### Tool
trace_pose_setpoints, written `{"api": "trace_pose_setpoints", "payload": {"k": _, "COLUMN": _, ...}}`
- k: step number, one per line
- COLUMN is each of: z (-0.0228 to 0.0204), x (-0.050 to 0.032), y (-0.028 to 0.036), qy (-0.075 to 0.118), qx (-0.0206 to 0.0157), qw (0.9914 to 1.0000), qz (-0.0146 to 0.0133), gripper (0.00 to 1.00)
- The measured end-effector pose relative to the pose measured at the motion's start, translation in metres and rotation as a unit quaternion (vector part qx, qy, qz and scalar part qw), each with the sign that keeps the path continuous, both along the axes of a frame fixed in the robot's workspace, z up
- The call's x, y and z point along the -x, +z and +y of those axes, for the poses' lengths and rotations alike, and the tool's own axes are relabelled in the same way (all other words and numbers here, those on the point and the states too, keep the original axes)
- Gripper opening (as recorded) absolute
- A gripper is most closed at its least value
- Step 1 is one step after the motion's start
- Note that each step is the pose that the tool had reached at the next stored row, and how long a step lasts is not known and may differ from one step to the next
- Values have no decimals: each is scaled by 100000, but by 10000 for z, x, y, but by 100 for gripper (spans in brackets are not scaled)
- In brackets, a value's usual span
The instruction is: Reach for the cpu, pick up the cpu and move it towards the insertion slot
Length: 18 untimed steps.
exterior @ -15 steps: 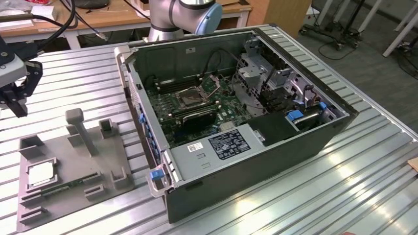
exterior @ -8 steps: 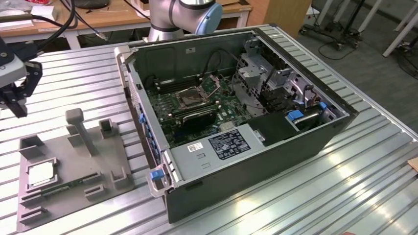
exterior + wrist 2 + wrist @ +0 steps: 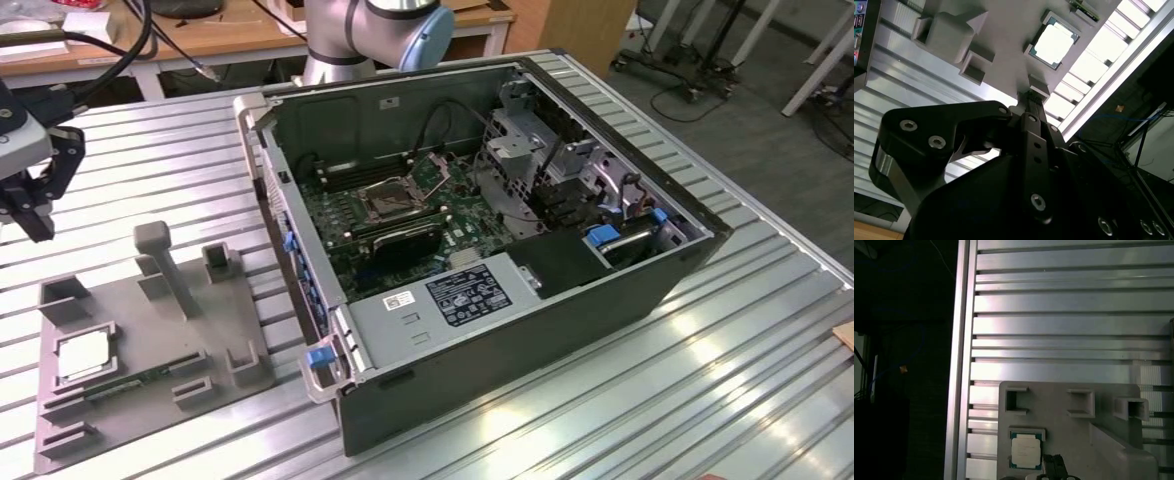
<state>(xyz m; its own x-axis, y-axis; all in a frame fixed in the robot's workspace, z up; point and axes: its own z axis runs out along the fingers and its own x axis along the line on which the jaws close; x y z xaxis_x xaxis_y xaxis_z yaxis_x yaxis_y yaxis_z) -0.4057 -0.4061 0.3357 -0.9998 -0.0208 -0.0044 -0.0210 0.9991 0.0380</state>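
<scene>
Ribbed alu table w/ an open PC case in the middle and a wooden desk in the bg. In the exterior view we've got the grey tray at approx 8 o'clock from the case. The cpu lies flat in its pocket near the tray's 9 o'clock edge, shiny side up.

The gripper hangs in the air at roughly 11 o'clock from the cpu, clear of the tray. In the first wrist view the cpu sits just off the gripper's tip, so we reckon it's roughly lined up over it. Can't tell how far open the gripper is tbh, but it def has no hold of the cpu.

The insertion slot is on the motherboard inside the case, approx 2 o'clock from the tray and well apart from the cpu. Progress-wise: reach looks partway imo, pick and carry not done yet.
</scene>
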Motion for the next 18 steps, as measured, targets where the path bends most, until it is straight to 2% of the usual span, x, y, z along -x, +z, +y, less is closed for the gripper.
{"api": "trace_pose_setpoints", "payload": {"k": 7, "z": -1, "x": 37, "y": -4, "qy": 3, "qx": -1, "qw": 100000, "qz": -57, "gripper": 11}}
{"api": "trace_pose_setpoints", "payload": {"k": 18, "z": -15, "x": 40, "y": -4, "qy": -4, "qx": -3, "qw": 100000, "qz": -61, "gripper": 11}}
